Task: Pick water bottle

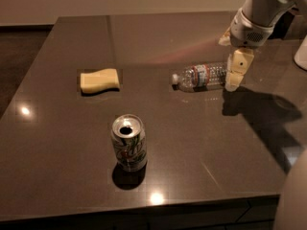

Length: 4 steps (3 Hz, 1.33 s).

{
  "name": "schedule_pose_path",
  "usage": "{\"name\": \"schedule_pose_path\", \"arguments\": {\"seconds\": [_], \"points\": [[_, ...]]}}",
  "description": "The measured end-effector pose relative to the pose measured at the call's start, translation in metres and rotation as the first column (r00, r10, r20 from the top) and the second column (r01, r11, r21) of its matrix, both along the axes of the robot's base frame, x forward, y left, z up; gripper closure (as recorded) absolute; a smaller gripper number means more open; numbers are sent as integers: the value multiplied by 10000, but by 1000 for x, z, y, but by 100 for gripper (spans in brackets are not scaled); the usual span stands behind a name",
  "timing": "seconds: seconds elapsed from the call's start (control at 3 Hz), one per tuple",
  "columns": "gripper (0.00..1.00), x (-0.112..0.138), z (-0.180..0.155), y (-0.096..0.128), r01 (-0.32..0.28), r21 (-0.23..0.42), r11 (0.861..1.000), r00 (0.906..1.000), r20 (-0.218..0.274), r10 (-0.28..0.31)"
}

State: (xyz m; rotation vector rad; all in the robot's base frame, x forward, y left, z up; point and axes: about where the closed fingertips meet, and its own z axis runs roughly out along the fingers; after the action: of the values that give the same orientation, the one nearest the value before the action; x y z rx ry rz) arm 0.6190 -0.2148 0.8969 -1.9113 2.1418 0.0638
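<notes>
Nearest, upright on the dark glossy worktop (57,176): an opened green-and-white soda can (129,143). Farther back left, flat: a pale yellow sponge (99,80). Right of centre, lying on its side with white cap leftward: a small clear ribbed plastic water bottle (200,77). Just at its base end: the cream hand (230,64), spread apart, gripping nothing.

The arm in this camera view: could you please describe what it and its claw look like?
The arm is smooth, rounded and white, ending in a light-grey cylindrical wrist with small dark slots. The claw, at the right beside the bottle base, is cream-coloured and blocky. No cables or markings show.
</notes>
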Motion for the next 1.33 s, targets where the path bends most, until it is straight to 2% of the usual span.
{"name": "schedule_pose_path", "arguments": {"seconds": [0.67, 1.0, 1.33], "points": [[0, 17, -30, 11, -272, -77, 9996, 9986, -449, 268], [15, 18, -37, 17, -305, 79, 9995, 9968, -733, 310], [45, 18, -35, 21, -218, 378, 9990, 9962, -840, 249]]}}
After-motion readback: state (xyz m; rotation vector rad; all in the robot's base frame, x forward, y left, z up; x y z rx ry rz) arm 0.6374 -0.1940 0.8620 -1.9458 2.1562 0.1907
